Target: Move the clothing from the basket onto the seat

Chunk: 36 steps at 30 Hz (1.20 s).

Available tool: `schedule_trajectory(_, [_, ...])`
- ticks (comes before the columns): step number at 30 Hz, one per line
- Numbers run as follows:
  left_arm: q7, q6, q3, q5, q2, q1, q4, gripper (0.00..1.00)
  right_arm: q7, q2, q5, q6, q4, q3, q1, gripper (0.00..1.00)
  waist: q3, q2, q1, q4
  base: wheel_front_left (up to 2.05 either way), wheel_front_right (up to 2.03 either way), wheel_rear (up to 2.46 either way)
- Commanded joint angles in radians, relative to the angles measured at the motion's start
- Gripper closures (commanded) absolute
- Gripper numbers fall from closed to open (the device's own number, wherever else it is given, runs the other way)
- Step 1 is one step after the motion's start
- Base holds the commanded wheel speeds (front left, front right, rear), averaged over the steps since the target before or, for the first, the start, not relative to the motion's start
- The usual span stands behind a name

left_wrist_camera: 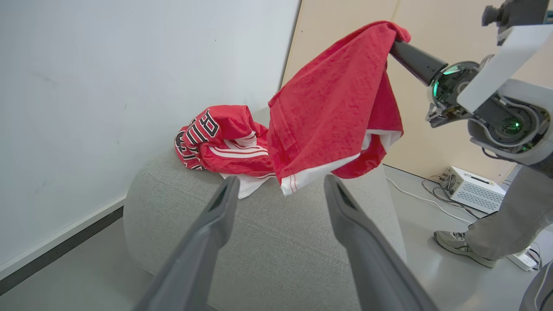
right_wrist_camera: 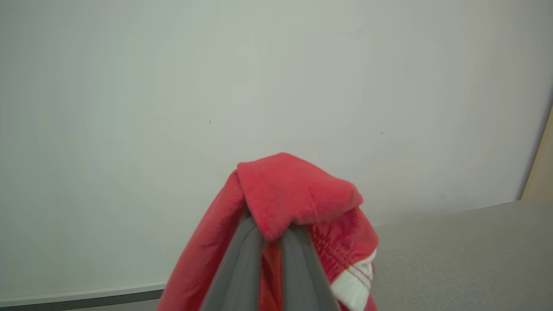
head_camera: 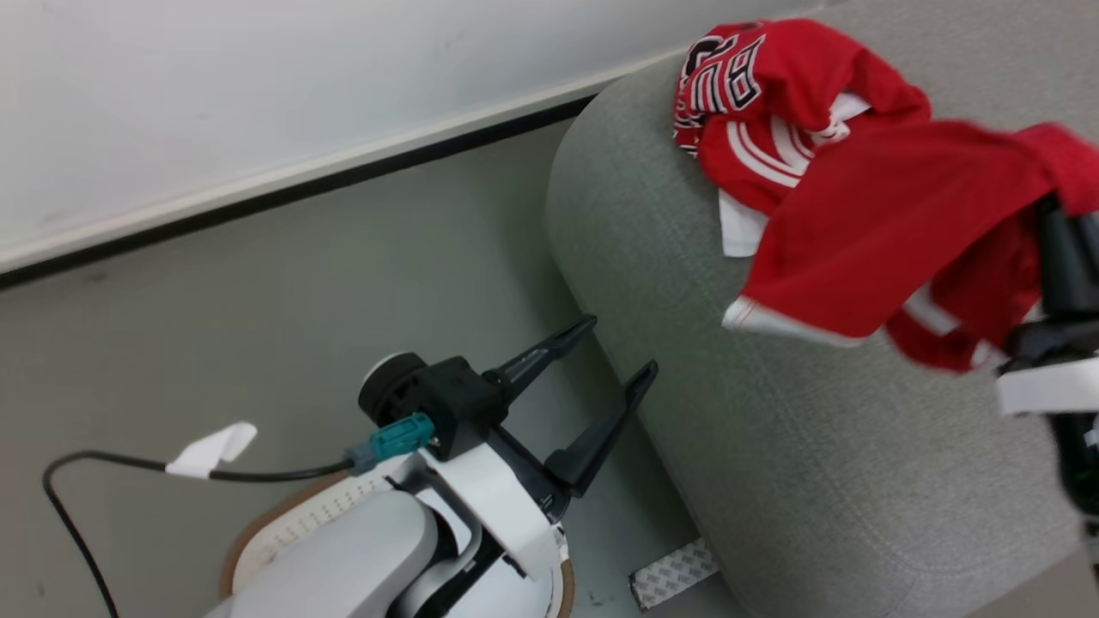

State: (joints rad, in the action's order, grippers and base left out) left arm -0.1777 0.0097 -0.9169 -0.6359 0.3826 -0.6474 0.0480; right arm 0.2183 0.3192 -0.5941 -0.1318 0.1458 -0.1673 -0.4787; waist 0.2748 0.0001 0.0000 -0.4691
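Observation:
One red garment with white stripes and dark lettering (head_camera: 755, 94) lies bunched at the far end of the grey seat (head_camera: 773, 446). The other red garment (head_camera: 893, 223) hangs above the seat, its white hem just over the cushion. My right gripper (head_camera: 1058, 225) is shut on it, cloth draped over the fingertips; the right wrist view shows this garment (right_wrist_camera: 293, 190) folded over the gripper (right_wrist_camera: 272, 231). My left gripper (head_camera: 618, 345) stands open and holds nothing, beside the seat's rounded edge. The white basket (head_camera: 292, 519) with its brown rim sits under my left arm, mostly hidden.
A white wall with a dark baseboard (head_camera: 283, 193) runs behind the seat. A black cable with a white tag (head_camera: 210, 451) hangs from my left gripper's camera. A person's shoe (left_wrist_camera: 460, 246) and trouser leg, a white box (left_wrist_camera: 471, 190) and cables are beyond the seat.

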Motion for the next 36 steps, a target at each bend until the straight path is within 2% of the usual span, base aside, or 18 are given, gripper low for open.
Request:
schedule_trajectory(1, [0.011,-0.002,0.0,0.014,0.014,-0.016,-0.015,0.0,-0.022,0.015,0.023,0.002,-0.006,0.062,-0.036,1.0,0.061,-0.0001,0.0,0.037,0.0,0.0,0.0])
schedule_trajectory(6, [0.033,-0.005,0.005,0.025,0.047,-0.042,-0.045,0.0,-0.1,0.034,0.081,0.002,-0.017,0.227,-0.1,1.0,0.147,-0.0001,0.0,0.085,0.0,0.0,0.0])
schedule_trajectory(14, [0.051,-0.011,0.014,0.035,0.076,-0.077,-0.079,0.0,-0.201,0.056,0.172,0.002,0.038,0.381,-0.14,1.0,0.249,-0.0001,0.0,0.145,0.0,0.0,0.0])
schedule_trajectory(20, [0.042,-0.005,0.028,0.043,0.094,-0.099,-0.093,0.0,-0.261,0.116,0.261,0.002,0.139,0.391,-0.168,1.0,0.328,-0.0001,0.0,0.197,0.0,0.0,0.0])
schedule_trajectory(24, [0.024,-0.016,0.025,0.059,0.106,-0.112,-0.091,0.0,-0.299,0.15,0.305,0.002,0.234,0.39,-0.199,1.0,0.37,-0.0001,0.0,0.223,0.0,0.0,0.0])
schedule_trajectory(31, [-0.004,-0.024,0.024,0.065,0.089,-0.127,-0.072,0.0,-0.38,0.199,0.343,0.002,0.388,0.371,-0.223,1.0,0.401,-0.0001,0.0,0.261,0.0,0.0,0.0])
schedule_trajectory(35, [-0.016,-0.029,0.022,0.062,0.079,-0.132,-0.056,0.0,-0.423,0.222,0.36,0.002,0.436,0.346,-0.228,0.89,0.399,-0.0001,0.0,0.271,0.0,0.0,0.0])
schedule_trajectory(36, [-0.019,-0.03,0.022,0.06,0.076,-0.132,-0.052,0.0,-0.429,0.229,0.364,0.002,0.44,0.327,-0.225,0.83,0.395,-0.0001,0.0,0.274,0.0,0.0,0.0])
